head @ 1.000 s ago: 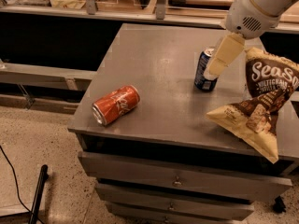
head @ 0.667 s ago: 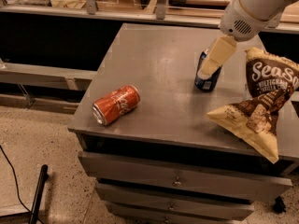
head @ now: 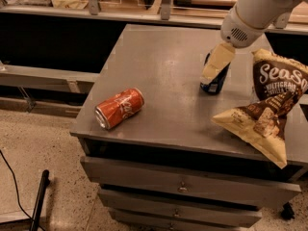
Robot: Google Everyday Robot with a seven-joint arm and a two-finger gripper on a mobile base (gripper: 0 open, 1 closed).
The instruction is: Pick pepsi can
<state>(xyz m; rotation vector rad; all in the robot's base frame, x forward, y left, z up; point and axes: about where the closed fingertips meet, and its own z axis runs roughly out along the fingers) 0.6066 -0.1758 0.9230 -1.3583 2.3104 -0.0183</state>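
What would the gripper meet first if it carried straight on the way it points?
Angled downward, the gripper overlaps the small dark blue aluminium can, so it would probably meet that can first, then the grey cabinet top; depth is unclear.

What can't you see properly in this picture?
All in the camera view:
The pepsi can: mostly hidden behind the gripper, which is at the can on the cabinet's right rear; its label is unreadable.
The chip bag: right side cut off by the picture's edge.
The robot arm: cut off at the top edge.
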